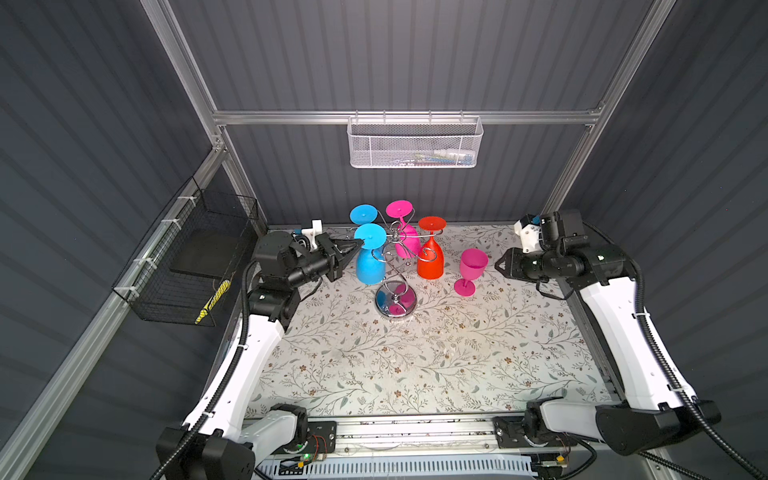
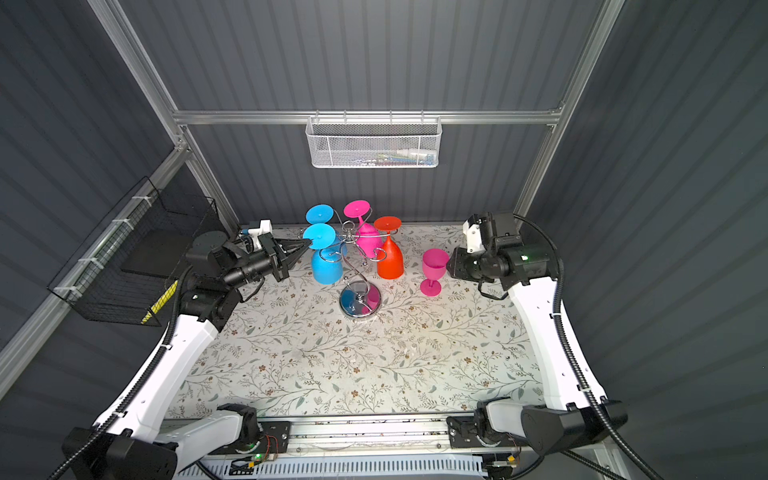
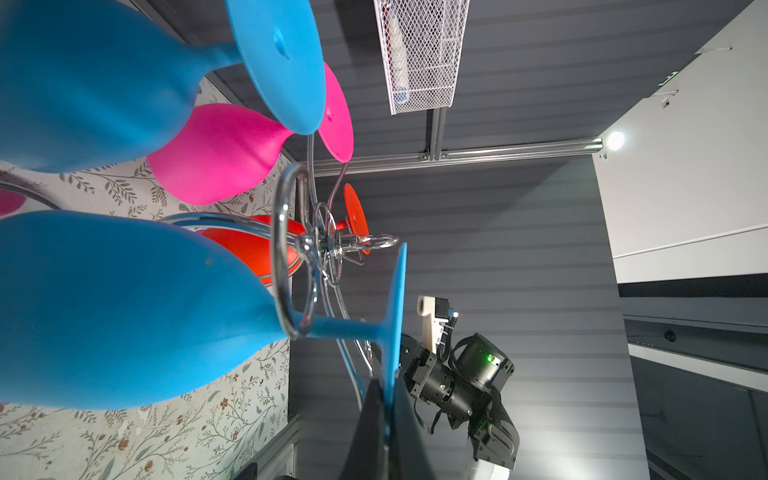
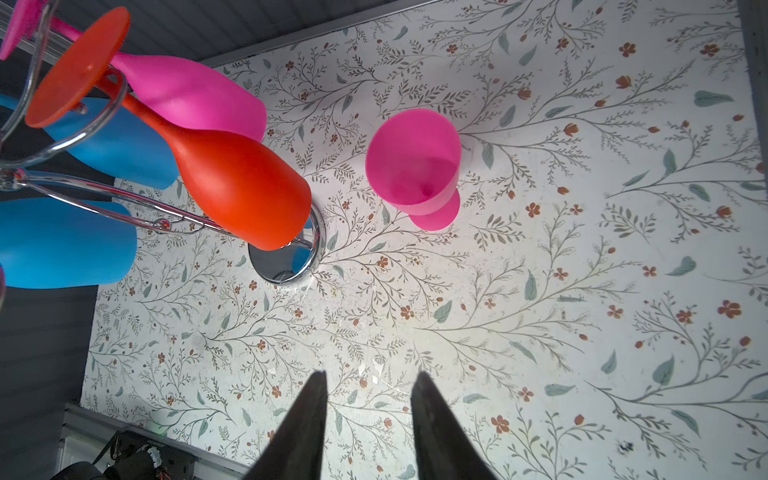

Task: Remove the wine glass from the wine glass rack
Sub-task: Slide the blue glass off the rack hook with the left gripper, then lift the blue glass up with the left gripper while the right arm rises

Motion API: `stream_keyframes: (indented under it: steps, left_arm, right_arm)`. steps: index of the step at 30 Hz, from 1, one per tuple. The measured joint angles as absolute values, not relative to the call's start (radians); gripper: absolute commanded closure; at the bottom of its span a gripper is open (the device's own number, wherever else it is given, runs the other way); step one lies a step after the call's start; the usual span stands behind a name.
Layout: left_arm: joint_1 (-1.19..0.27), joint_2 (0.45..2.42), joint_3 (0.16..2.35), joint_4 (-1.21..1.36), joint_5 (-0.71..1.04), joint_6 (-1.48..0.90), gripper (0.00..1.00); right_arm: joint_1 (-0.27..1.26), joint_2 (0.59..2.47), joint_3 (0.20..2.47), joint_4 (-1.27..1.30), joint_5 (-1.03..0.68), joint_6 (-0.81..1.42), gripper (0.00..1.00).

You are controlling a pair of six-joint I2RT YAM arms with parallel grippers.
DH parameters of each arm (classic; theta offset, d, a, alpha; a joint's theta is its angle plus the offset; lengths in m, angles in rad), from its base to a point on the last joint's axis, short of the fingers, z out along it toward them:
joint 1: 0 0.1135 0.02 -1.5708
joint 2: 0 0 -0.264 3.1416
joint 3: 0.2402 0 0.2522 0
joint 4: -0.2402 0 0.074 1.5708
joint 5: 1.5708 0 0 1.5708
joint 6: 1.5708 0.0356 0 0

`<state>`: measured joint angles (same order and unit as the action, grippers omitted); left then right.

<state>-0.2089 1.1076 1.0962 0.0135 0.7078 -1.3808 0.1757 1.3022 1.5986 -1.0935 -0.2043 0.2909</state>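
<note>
The chrome wine glass rack stands at the back middle of the table, in both top views. Hanging upside down on its arms are two blue glasses, a pink one and a red one. My left gripper is shut on the rim of the round foot of the nearer blue wine glass. In the left wrist view that glass has its stem inside a chrome ring, and its foot runs between my left gripper's jaws. My right gripper hangs open and empty, right of an upright pink glass.
A white mesh basket hangs on the back rail above the rack. A black wire basket is fixed to the left wall beside my left arm. The floral table cover stretches toward the front.
</note>
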Motion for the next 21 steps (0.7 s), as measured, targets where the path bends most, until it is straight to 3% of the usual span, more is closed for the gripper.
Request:
stream_keyframes:
  steps: [16,21]
  left_arm:
    - [-0.209,0.873,1.072,-0.224,0.530,-1.315,1.00]
    - [-0.209,0.843,1.154,-0.381,0.422,-1.211,1.00]
  right_arm:
    - [0.176,1.302,1.639,-1.109,-0.262,0.288,0.64]
    - [0.176,1.294,1.673,-1.105,-0.311,0.291,0.64]
